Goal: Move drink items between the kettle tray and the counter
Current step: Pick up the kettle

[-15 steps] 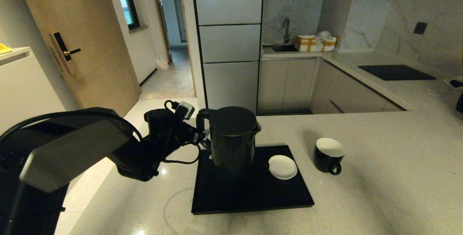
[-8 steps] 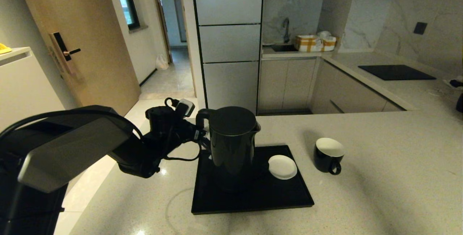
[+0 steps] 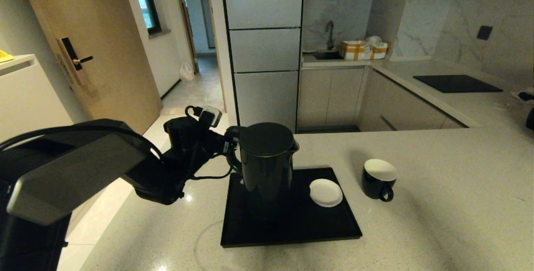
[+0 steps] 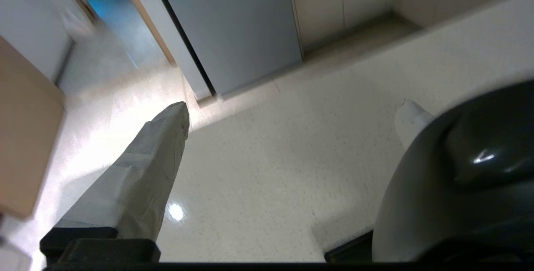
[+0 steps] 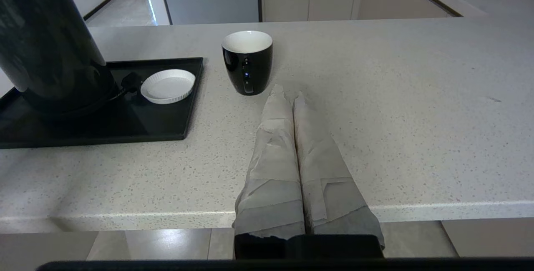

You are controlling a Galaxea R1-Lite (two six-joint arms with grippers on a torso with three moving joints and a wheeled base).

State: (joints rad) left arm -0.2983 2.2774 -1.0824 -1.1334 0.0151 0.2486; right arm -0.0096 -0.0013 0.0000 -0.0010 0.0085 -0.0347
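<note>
**Left gripper wide at the kettle handle; right gripper parked at the counter edge**

The kettle (image 3: pixel 267 162) stands upright on the left half of the tray (image 3: pixel 329 229), which lies on the counter (image 3: pixel 438 204) with its left rim near the counter's left edge. A white saucer (image 3: pixel 326 192) sits on the tray just right of the kettle. The cup (image 3: pixel 379 178) stands on the bare counter just beyond the tray's right rim, apart from it, handle toward the robot. Right of the cup the stone runs on to the far cooktop (image 3: pixel 457 83).

The left gripper (image 3: pixel 227 148) reaches in from over the floor, past the counter's left edge, at the kettle's handle. Its jaws stand wide.

The left wrist view shows 1 finger (image 4: pixel 142 179) out over the counter and the other (image 4: pixel 411 119) half hidden behind the kettle's dark bulk, which the head view cannot separate. The right wrist view alone shows the right gripper (image 5: pixel 288 94): its 2 fingers are pressed together, empty, at the counter's near edge, pointing at the cup from well back and high above the counter.
</note>
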